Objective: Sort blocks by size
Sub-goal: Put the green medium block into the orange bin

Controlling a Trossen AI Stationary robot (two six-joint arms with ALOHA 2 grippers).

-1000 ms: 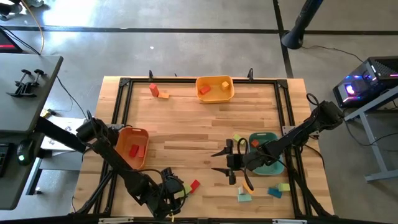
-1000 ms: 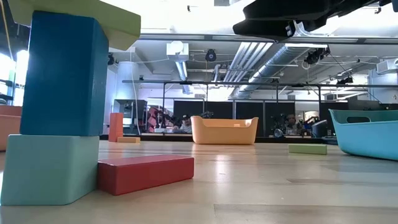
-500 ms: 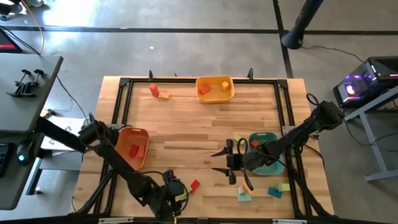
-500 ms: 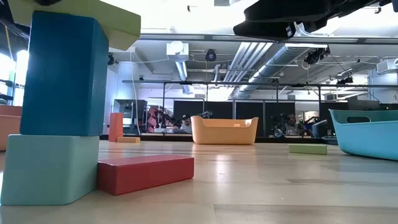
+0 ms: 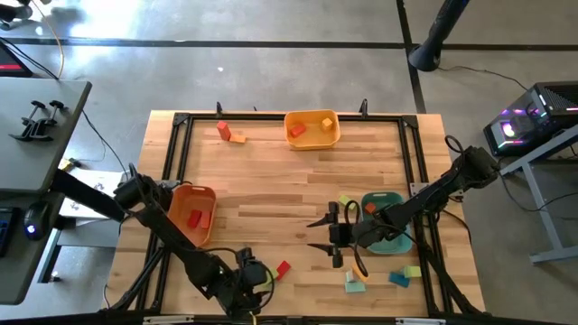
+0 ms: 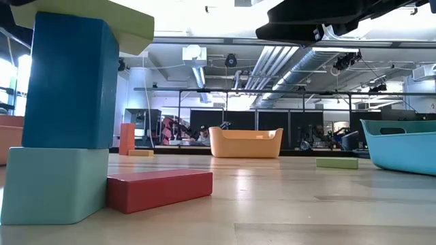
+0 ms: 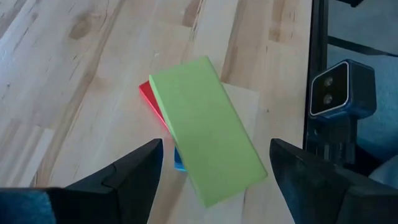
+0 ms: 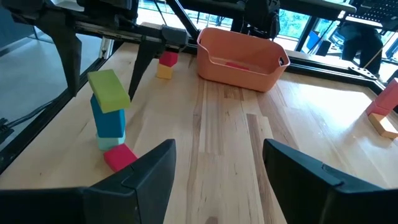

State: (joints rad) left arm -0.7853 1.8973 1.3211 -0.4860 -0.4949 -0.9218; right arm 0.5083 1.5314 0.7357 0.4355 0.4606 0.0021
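Left gripper (image 7: 214, 165), jaws spread and empty, hangs directly over the green bar (image 7: 207, 129) topping the stack, lower centre of frame; its long axis runs diagonally.

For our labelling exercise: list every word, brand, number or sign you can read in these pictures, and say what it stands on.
None can be read.
The blocks, such as the green block topping the blue block, are plain.
The orange tray, yellow tray and teal tray carry no lettering.
Room equipment behind the table is too small to read.
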